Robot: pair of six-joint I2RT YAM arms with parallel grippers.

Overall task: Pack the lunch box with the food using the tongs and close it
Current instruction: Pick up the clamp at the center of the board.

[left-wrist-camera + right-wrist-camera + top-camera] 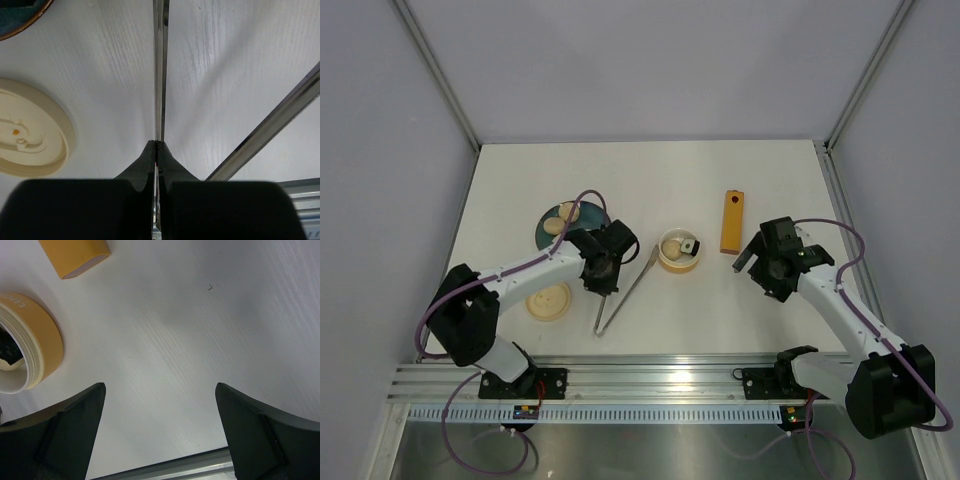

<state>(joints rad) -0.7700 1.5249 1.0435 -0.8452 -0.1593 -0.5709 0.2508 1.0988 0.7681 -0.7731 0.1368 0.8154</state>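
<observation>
The silvery tongs (625, 291) lie in a V on the table, joined end toward the rail. My left gripper (604, 277) is shut on one arm of the tongs (160, 75); the other arm (270, 127) splays off to the right. The cream lunch box (679, 262) stands right of the tongs with a pale piece of food (671, 246) and something dark inside. Two more food pieces (560, 219) rest on the dark plate (542, 238). The lid (549, 302) lies flat near the left arm. My right gripper (160, 395) is open over bare table, right of the lunch box (42, 337).
A long orange block (732, 222) lies behind the right gripper, its end showing in the right wrist view as the block (75, 255). The metal rail (660, 375) runs along the near table edge. Grey walls enclose the table on three sides.
</observation>
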